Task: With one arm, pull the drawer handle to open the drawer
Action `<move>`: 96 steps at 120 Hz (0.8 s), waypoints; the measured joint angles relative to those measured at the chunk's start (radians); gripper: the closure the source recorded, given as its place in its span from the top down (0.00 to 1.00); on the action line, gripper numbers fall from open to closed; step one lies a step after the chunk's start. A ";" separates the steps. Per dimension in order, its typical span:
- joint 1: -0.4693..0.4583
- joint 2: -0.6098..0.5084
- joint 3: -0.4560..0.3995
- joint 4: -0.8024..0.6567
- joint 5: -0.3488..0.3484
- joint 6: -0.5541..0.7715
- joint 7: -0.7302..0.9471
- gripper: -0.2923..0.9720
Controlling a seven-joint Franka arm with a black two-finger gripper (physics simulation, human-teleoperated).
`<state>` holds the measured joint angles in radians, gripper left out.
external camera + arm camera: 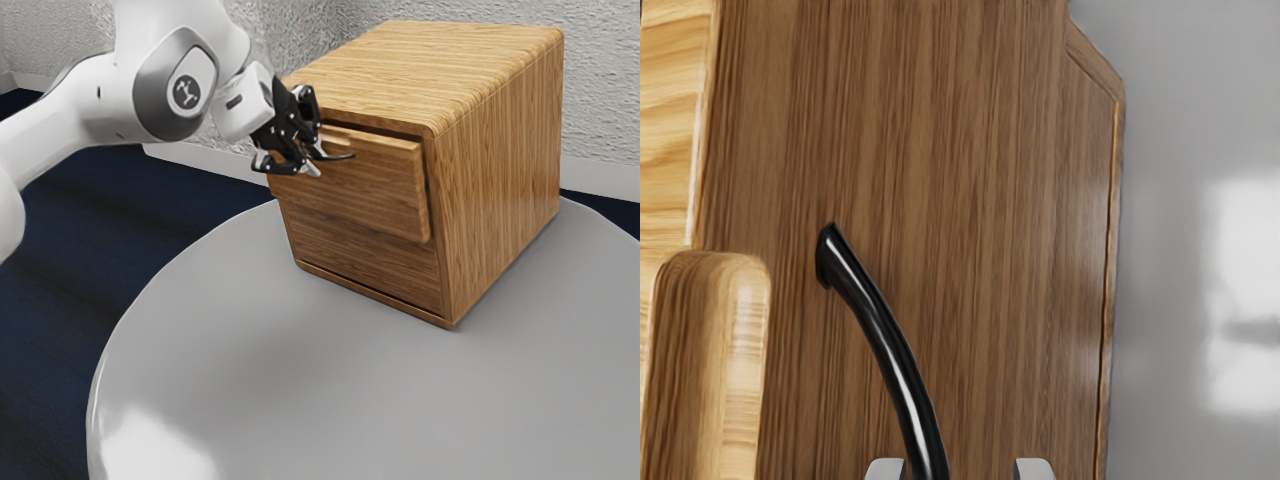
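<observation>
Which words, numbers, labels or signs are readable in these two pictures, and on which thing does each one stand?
None: no word, number or label can be read in either view.
Sign: one small dark emblem on the grey joint cap of the arm; it is a symbol, not letters.
The wooden cabinet, its drawer, the black handle and the table bear no text.

Arm (110,95) outstretched, end effector (312,160) fingers apart.
</observation>
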<state>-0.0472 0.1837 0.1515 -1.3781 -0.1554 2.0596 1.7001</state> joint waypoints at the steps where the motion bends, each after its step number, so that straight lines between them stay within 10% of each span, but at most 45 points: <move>1: 0.000 -0.001 -0.001 -0.002 0.000 0.000 0.000 0.27; 96: -0.002 -0.115 -0.005 -0.143 0.026 0.040 -0.019 0.27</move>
<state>-0.0493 0.0689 0.1468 -1.5214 -0.1292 2.0992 1.6811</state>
